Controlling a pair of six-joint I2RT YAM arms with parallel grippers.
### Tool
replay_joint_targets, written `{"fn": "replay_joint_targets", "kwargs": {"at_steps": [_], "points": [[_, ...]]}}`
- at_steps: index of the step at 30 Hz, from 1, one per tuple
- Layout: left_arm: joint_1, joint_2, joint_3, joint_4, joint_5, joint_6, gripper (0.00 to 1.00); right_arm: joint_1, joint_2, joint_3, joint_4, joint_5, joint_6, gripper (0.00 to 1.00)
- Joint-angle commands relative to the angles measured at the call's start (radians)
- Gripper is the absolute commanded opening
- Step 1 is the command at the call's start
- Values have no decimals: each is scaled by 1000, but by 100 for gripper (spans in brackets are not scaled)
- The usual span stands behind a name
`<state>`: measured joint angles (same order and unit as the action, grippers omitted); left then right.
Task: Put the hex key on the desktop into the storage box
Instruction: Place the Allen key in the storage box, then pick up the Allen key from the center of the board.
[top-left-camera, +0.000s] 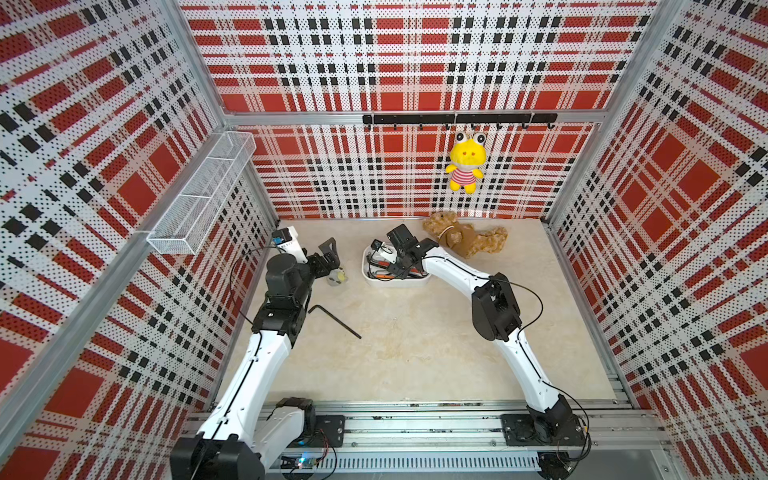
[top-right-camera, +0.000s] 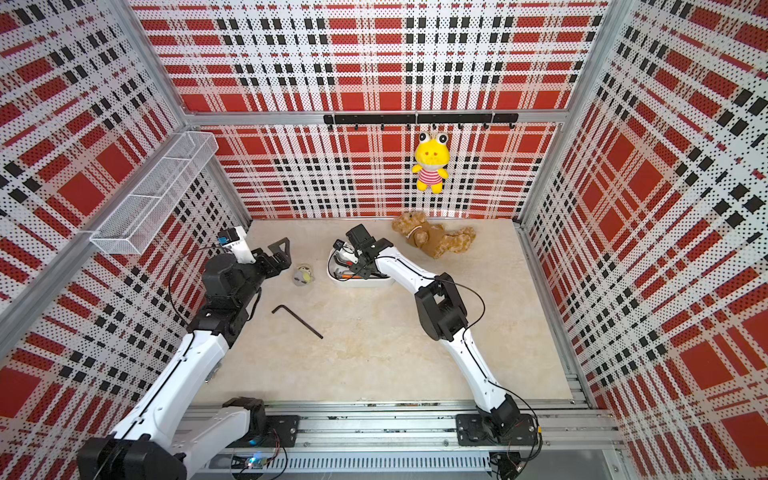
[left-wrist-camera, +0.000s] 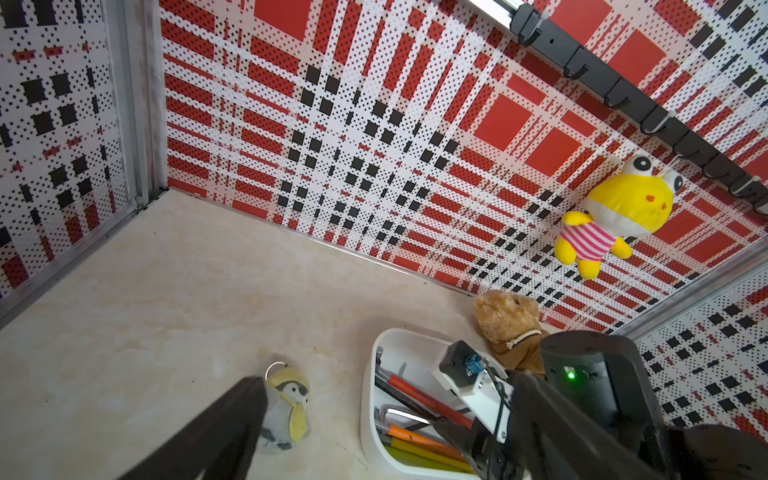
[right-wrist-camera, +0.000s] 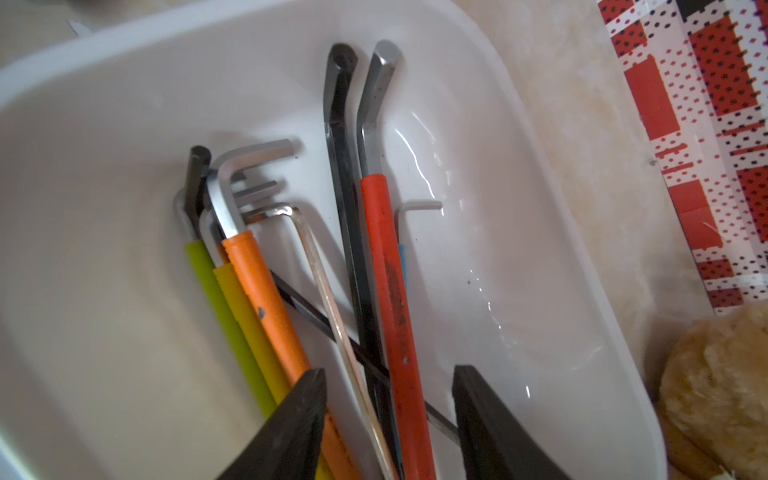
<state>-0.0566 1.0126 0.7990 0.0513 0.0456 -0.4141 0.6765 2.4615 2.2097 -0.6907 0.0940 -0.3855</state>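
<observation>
Right gripper (right-wrist-camera: 388, 415): hangs low over the storage box (right-wrist-camera: 124, 104), jaws partly spread, clamping nothing, with coloured keys (right-wrist-camera: 257, 299) lying under the gap.

Left gripper (top-left-camera: 332, 255): stands spread wide above a penguin toy (top-left-camera: 336, 277), close to the left wall.

Hex key (top-left-camera: 336, 323): lies flat on the desktop (top-left-camera: 415, 365) beside the left forearm, well apart from the box, with open surface to its right and front.

Teddy bear (top-left-camera: 461, 241): lies just beside the box's far end.

Right arm (top-left-camera: 494, 307): arches up from the front rail, elbow raised, wrist pitched down.
</observation>
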Motion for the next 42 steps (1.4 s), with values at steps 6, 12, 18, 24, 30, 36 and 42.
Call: {"fn": "replay_joint_targets", "kwargs": {"at_steps": [6,12,18,24,30,36,42], "points": [[11,5,5,-4,2,0,99,122,-368,-414,199,-23,162,63],[0,5,-4,51,11,-55,100,207,-410,-457,180,-39,309,64],[-12,17,8,55,3,-58,100,297,-314,-417,189,-173,423,61],[-14,1,10,49,-15,-56,99,322,-139,-248,127,-248,517,46],[-14,-46,11,56,-56,-53,100,349,-42,-121,50,-248,533,42],[-11,-40,12,59,-56,-49,100,376,-5,-84,25,-242,557,41],[-11,-27,5,73,-47,-55,100,406,35,-41,-21,-171,606,40]]}}
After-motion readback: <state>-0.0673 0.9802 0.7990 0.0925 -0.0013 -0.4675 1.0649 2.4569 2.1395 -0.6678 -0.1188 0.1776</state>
